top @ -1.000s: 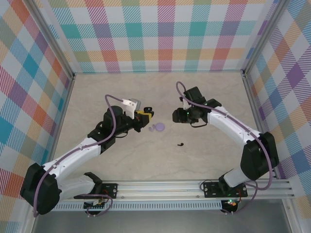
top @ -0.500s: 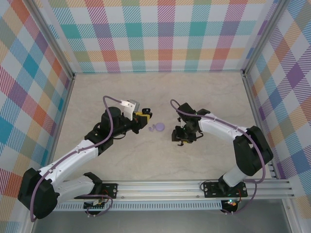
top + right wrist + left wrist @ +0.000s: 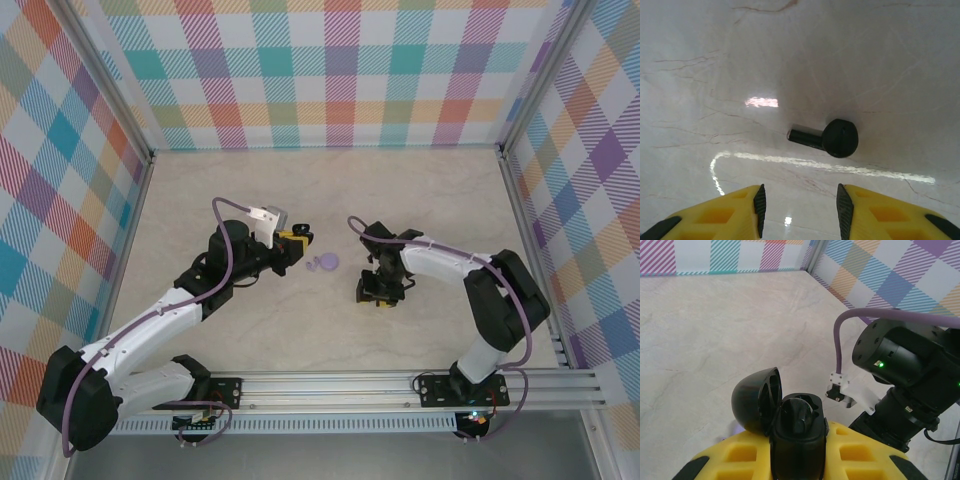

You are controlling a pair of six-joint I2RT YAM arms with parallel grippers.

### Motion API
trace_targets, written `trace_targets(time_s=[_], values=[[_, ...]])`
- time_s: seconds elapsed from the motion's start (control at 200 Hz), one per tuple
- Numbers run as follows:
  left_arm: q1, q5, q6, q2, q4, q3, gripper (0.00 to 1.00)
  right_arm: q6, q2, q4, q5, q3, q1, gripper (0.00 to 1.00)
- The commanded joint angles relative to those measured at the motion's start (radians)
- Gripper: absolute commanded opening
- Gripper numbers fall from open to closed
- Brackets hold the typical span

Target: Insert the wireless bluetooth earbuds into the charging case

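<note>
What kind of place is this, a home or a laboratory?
Probably a robot test cell: checked walls enclose a marble-look table, with the left arm and right arm bolted to a metal rail.

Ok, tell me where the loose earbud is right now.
In the right wrist view the loose earbud lies on the table just ahead of the open right gripper, untouched; from above, that spot is right of the lavender puck.

Bright, even overhead light, faint soft shadows beneath the white robot arms (image 3: 450, 262) in the top view, white glare streak and pinkish highlight on the glossy pale marble-patterned bench (image 3: 880, 60), small black stemmed earbud (image 3: 832, 138) sharp, dull sheen on the black open-lidded case (image 3: 797, 450).
</note>
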Motion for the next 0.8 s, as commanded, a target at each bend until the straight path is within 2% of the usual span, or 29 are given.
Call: trace_targets(time_s=[0.0,0.425,0.8], values=[[0.008,0.012,0.020,-0.012,-0.007,-0.003,0.03,0.028,0.023,-0.005,0.025,0.001,0.010,0.44],[0.008,0.020,0.022,-0.007,-0.011,0.000,0.03,0.027,0.104,0.005,0.120,0.060,0.013,0.39],[0.008,0.018,0.026,-0.009,-0.019,0.000,0.03,-0.024,0.159,-0.032,0.187,0.157,0.016,0.41]])
